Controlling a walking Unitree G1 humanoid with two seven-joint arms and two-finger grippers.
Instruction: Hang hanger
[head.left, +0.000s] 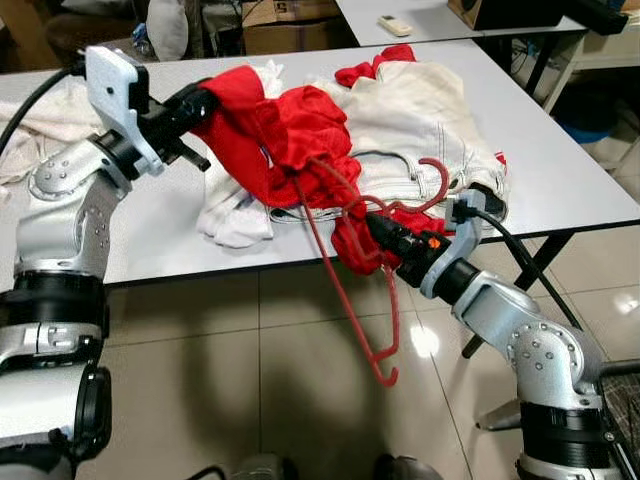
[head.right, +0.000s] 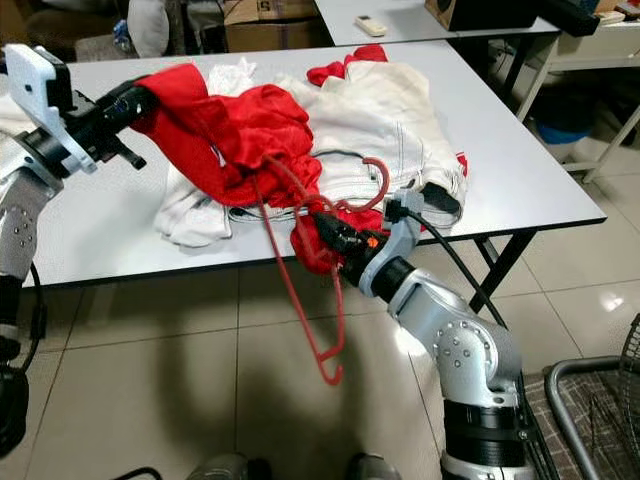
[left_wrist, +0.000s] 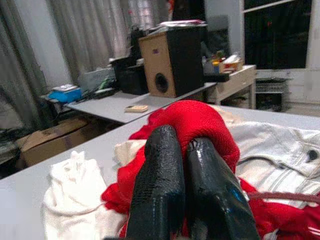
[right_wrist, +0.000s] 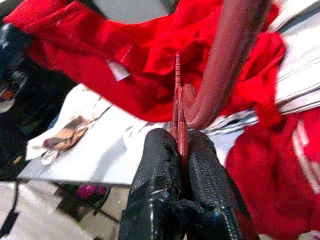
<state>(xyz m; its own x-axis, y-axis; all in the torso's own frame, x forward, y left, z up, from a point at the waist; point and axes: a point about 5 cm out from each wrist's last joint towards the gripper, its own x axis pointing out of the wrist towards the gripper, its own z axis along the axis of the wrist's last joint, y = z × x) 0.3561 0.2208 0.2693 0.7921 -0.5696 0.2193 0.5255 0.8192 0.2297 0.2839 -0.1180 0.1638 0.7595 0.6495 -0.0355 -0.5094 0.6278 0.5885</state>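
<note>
My right gripper (head.left: 372, 226) pinches the red hanger (head.left: 345, 262) dangling off the table (head.left: 150, 235) edge, my left gripper (head.left: 205, 100) clamps the red garment (head.left: 285, 135), so I should hold the cloth taut while threading the hanger in.

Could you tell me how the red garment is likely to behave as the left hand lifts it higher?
Probably floppy: the red garment sags from the left hand pinching one corner. It may drag the hanger, whose bar runs up into its folds. Being thin fabric, it looks light.

A remote control (head.left: 395, 25) lies on the far table (head.left: 450, 20).
</note>
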